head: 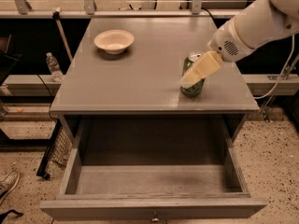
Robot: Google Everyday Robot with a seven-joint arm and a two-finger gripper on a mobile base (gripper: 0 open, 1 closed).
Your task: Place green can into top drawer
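The green can (193,87) stands upright on the grey table (140,78), near its right front corner. My gripper (190,77) reaches in from the upper right on the white arm (252,27), and its cream tip lies across the front of the can's upper half. The can's silver top (194,57) shows just behind it. The top drawer (154,208) is pulled fully out below the table's front edge, and nothing lies in it. Its small knob (153,217) shows at the bottom edge.
A cream bowl (114,40) sits at the table's back left. A clear water bottle (53,66) stands on a low ledge to the left. A shoe (7,185) is on the floor at bottom left. A cable (280,78) hangs at the right.
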